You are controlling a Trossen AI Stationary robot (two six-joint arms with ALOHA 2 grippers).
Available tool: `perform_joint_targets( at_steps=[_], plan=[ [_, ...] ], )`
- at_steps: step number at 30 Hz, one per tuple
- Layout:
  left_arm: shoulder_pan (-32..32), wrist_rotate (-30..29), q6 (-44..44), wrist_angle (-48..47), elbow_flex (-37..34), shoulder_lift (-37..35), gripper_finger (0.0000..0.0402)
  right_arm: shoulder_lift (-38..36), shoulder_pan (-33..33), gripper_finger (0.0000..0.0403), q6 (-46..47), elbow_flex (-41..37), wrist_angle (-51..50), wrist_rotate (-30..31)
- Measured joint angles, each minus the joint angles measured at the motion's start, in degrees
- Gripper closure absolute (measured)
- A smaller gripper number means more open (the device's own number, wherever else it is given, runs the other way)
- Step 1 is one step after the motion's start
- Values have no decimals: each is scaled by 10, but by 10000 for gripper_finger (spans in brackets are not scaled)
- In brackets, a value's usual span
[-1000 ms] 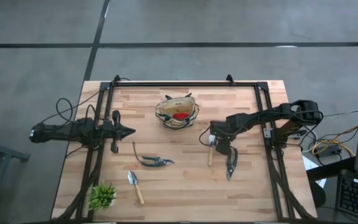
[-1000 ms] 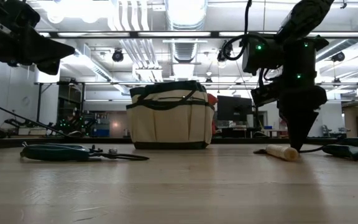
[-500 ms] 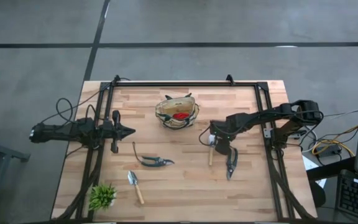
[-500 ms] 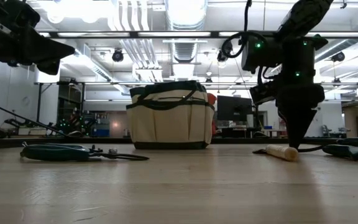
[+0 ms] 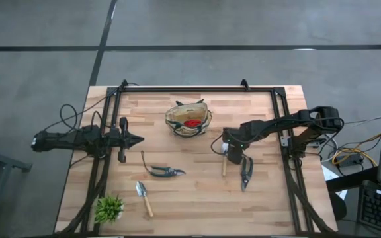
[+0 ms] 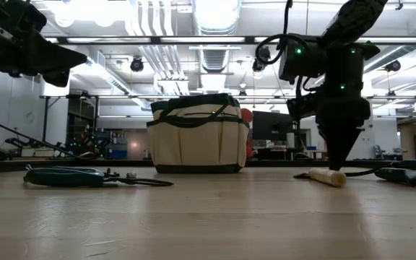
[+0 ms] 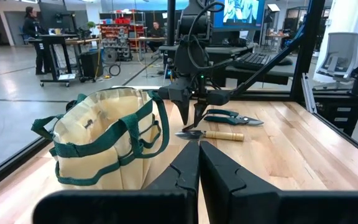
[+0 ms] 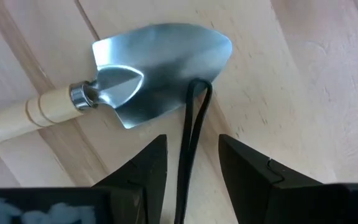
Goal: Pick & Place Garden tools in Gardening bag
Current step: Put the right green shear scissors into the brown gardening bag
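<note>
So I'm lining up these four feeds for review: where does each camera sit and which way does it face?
High: overhead, straight down on table, both arms.
Low: tabletop height, level toward gardening bag; right gripper hovering.
Left wrist: on left arm, past left gripper toward the bag and right arm.
Right wrist: on right arm, down past open jaws at trowel.
Shared: both wrist views show that trowel.

Left hand point(image 7: 199, 163) shut; tan bag point(image 7: 107, 140) beside it on the bench point(image 7: 291, 149) (green-trimmed); right hand point(image 7: 192, 122) hangs over a trowel point(image 7: 213, 134), shears point(image 7: 232, 116) beyond.
</note>
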Motion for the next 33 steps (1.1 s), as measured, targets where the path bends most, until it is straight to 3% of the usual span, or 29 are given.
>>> perform_joint_targets(
  at_steps=[16, 28, 33],
  plan=[
    [0, 0, 0, 0, 0, 0, 387, -2, 2, 292, -7, -27, 31, 6],
    [0, 0, 0, 0, 0, 0, 387, 0, 3, 387, -16, -29, 41, 19],
    [0, 0, 0, 0, 0, 0, 387, -1, 3, 394, -25, -29, 44, 18]
  ],
)
